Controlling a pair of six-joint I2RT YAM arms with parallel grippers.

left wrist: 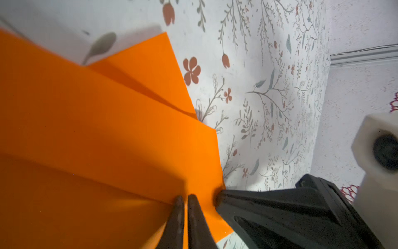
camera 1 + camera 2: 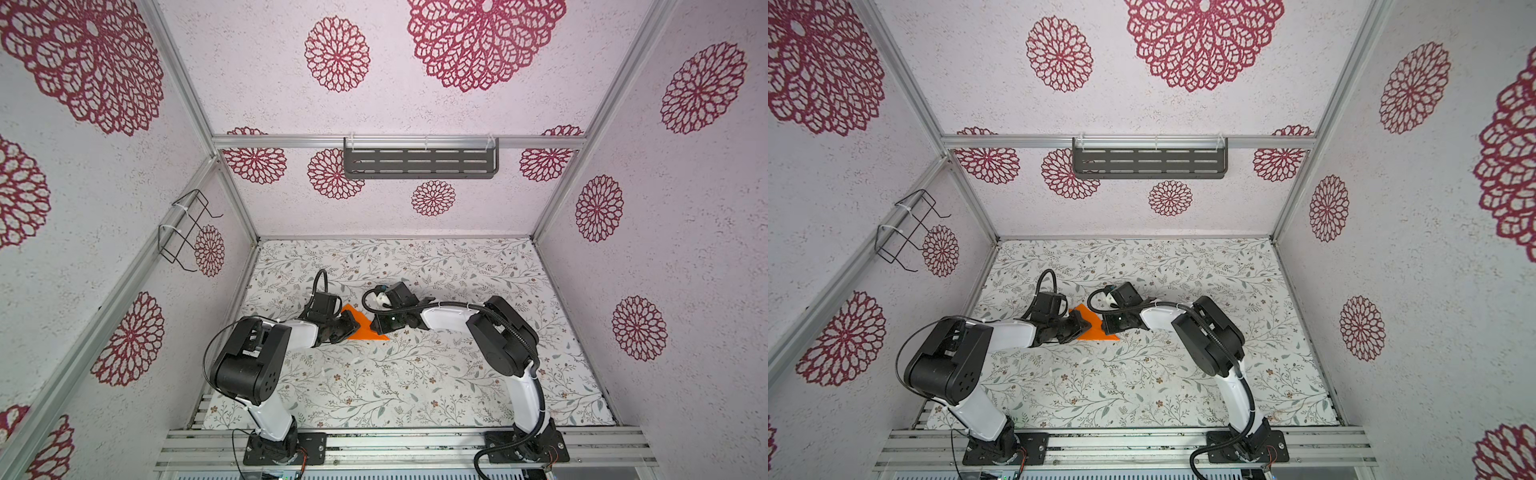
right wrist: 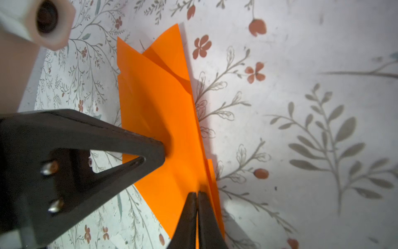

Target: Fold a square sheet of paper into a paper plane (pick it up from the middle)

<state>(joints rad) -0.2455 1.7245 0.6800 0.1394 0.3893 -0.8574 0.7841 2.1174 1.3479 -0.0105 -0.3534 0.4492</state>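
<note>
The square sheet of paper (image 2: 360, 328) (image 2: 1091, 326) is bright orange and folded into a pointed, layered shape, not a finished paper plane. It lies on the floral table between my two grippers. My left gripper (image 2: 350, 328) (image 1: 186, 196) is shut, its fingertips resting on the paper's upper layer where creases meet. My right gripper (image 2: 377, 328) (image 3: 197, 193) is shut too, its tips down on the paper beside the stacked folded edges (image 3: 212, 172). The paper runs on under both pairs of fingers. Each wrist view shows the other gripper's tip touching the paper.
The floral table cover (image 2: 415, 386) stretches around the paper. A grey slotted shelf (image 2: 419, 162) hangs on the back wall and a black wire rack (image 2: 187, 230) on the left wall. Aluminium rails (image 2: 399, 442) carry both arm bases at the front.
</note>
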